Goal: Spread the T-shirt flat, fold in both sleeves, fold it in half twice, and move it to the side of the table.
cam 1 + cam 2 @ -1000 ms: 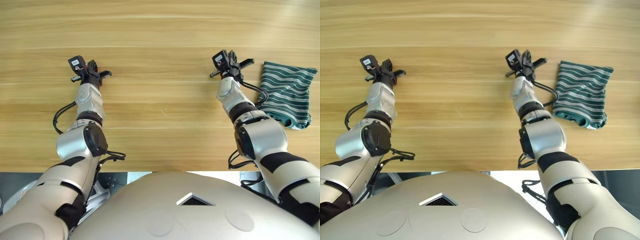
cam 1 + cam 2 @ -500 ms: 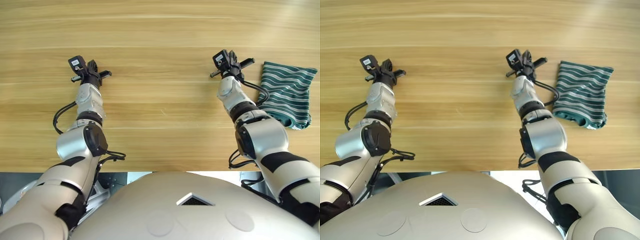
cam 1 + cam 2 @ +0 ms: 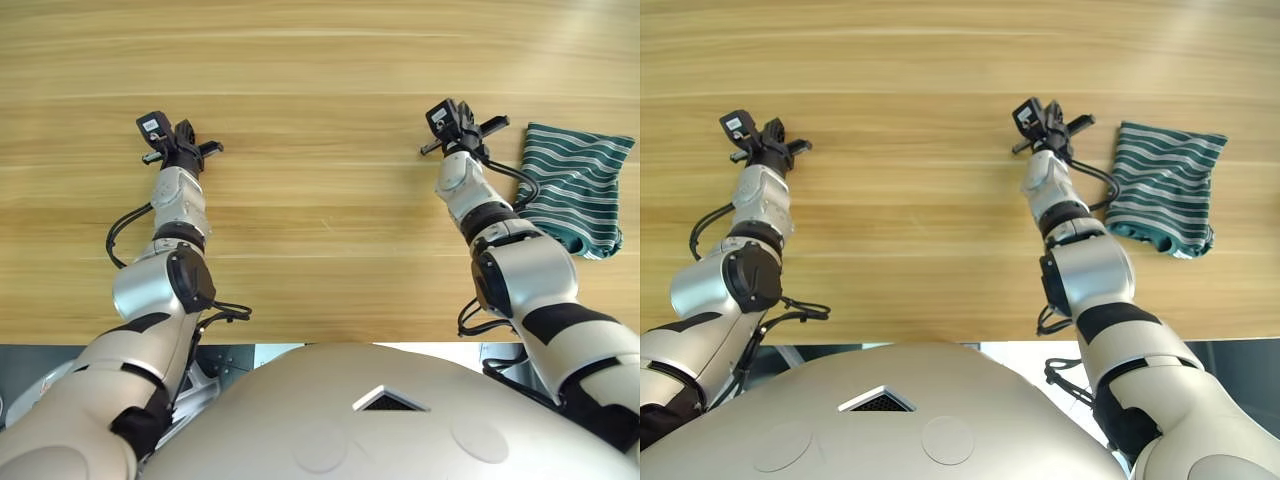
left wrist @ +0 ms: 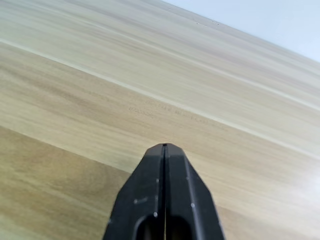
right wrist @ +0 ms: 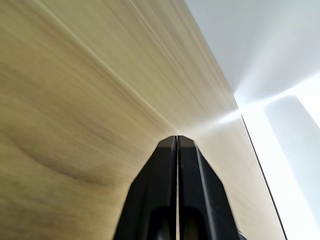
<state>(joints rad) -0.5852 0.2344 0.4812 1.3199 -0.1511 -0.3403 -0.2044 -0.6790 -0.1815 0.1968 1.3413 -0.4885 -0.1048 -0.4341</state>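
Observation:
The T-shirt [image 3: 575,188], dark green with thin white stripes, lies folded into a small rectangle at the right side of the wooden table [image 3: 320,70]. My right gripper [image 3: 462,120] rests just left of it, a short gap apart, with nothing in it. In the right wrist view its fingers [image 5: 177,140] are pressed together over bare wood. My left gripper [image 3: 178,138] sits far to the left on the table. Its fingers [image 4: 164,148] are also shut and hold nothing.
The table's near edge [image 3: 320,340] runs beneath my arms. Black cables [image 3: 125,225] loop beside both forearms. In the right wrist view the table's far edge [image 5: 235,102] meets a pale wall.

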